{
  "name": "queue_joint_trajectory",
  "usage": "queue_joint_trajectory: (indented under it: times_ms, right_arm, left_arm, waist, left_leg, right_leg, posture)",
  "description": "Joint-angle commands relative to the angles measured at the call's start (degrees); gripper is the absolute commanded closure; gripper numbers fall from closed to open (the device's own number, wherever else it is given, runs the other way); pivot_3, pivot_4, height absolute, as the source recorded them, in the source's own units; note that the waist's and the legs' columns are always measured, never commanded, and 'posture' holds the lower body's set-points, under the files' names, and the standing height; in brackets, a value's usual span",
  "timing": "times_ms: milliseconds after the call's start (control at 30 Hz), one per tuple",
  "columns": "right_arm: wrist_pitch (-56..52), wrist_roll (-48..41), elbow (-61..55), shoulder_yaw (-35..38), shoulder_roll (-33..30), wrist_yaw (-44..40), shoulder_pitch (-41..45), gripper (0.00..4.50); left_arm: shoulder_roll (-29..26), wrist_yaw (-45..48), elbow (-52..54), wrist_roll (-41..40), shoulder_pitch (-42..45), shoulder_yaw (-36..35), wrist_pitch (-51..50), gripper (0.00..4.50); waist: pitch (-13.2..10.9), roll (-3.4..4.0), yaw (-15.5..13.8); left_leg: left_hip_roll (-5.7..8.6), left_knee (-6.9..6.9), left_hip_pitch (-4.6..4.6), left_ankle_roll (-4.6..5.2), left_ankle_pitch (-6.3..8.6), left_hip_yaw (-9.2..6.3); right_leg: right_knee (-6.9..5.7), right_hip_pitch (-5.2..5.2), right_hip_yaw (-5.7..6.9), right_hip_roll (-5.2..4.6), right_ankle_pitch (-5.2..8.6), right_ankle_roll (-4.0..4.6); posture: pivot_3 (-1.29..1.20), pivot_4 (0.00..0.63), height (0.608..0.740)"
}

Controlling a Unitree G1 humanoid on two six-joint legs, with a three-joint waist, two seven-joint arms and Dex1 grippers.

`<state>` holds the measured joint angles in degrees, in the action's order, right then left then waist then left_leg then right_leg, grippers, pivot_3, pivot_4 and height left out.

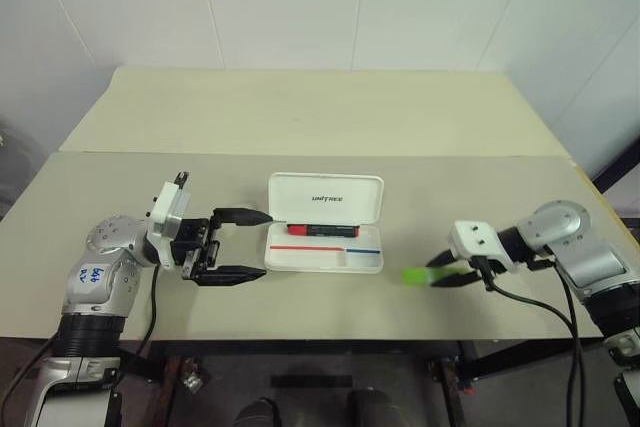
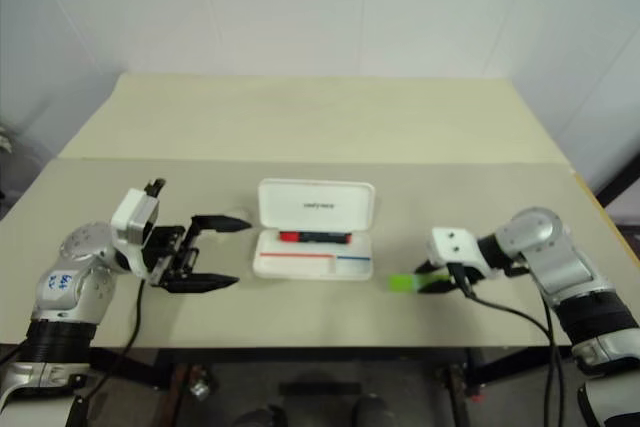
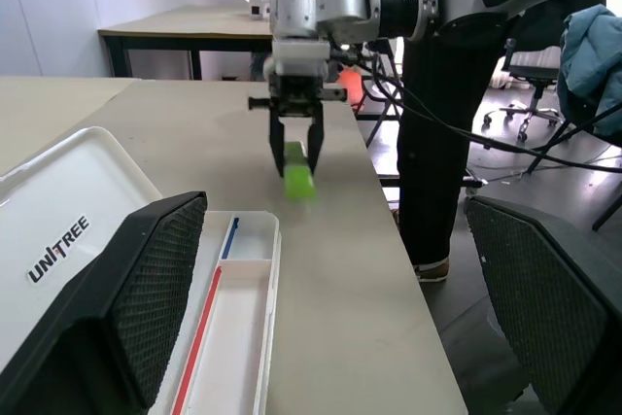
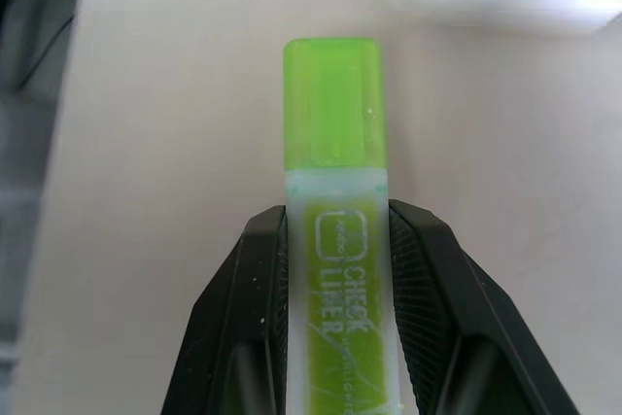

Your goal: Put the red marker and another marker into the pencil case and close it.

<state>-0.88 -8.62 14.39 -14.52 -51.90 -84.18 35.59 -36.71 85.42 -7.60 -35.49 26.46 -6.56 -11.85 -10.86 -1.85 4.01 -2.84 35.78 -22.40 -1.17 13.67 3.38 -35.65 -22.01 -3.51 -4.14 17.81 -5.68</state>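
Observation:
The white pencil case (image 1: 325, 236) lies open at the middle of the table, its lid tilted back. The red marker (image 1: 323, 231) rests inside the tray near the hinge. My right gripper (image 1: 447, 274) is shut on the lime-green highlighter (image 4: 334, 230), whose capped end sticks out past the fingertips (image 1: 415, 275), to the right of the case and just above the tabletop. My left gripper (image 1: 250, 244) is open beside the case's left end, its fingers pointing at the case with nothing between them.
The beige table (image 1: 300, 127) runs back to a white wall, with bare surface behind and beside the case. Past the table's right edge the left wrist view shows a chair (image 3: 583, 55) with a blue cloth over it and another table (image 3: 180, 26).

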Motion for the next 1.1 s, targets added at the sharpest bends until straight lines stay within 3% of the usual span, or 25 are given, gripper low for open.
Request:
queue_joint_trajectory:
  times_ms: [33, 267, 667, 1100]
  right_arm:
    - [-6.83, -3.69, -7.68, 4.76, 0.32, 2.89, 2.00, 3.41]
    - [-18.96, -7.18, -19.68, 7.70, 2.05, 9.42, 4.88, 3.41]
    - [-42.95, -7.19, -37.07, -3.32, 15.14, 22.77, 10.07, 3.41]
    - [-39.48, 3.49, -25.72, -19.06, 25.44, 26.23, 17.91, 3.41]
  left_arm:
    - [-0.43, 0.29, -0.04, -0.52, 0.88, -1.06, 0.41, 0.00]
    - [-0.64, 0.21, -0.33, -0.40, 0.65, -1.40, 0.50, 0.00]
    - [-1.75, 1.62, -2.22, 0.07, 0.43, -1.72, 1.27, 0.00]
    - [-4.39, 1.57, -4.59, 1.11, -1.41, -2.27, 3.63, 0.00]
  waist:
    - [0.00, 0.00, -0.40]
    - [0.00, 0.00, -1.36]
    - [0.00, 0.00, -1.55]
    - [0.01, -0.01, -1.11]
  left_leg:
    - [0.00, -0.06, -0.05, -0.01, 0.01, -0.01]
    - [0.02, -0.11, -0.95, -0.09, 0.01, 0.10]
    - [0.01, -0.02, -1.28, -0.17, 0.00, 0.20]
    - [0.11, 0.31, -1.75, -0.12, 0.01, 0.22]
  right_leg:
    - [0.00, -0.07, 0.01, 0.02, -0.04, -0.08]
    - [-0.10, -1.00, 0.15, 0.14, -0.15, -0.37]
    - [-0.38, -1.55, 0.07, 0.60, -0.13, -0.38]
    - [-0.47, -1.76, 0.30, 0.63, -0.14, -0.39]
  posture:
    - [0.00, 0.150, 0.740]
    - [0.00, 0.150, 0.740]
    - [0.00, 0.150, 0.740]
    - [0.00, 0.150, 0.740]
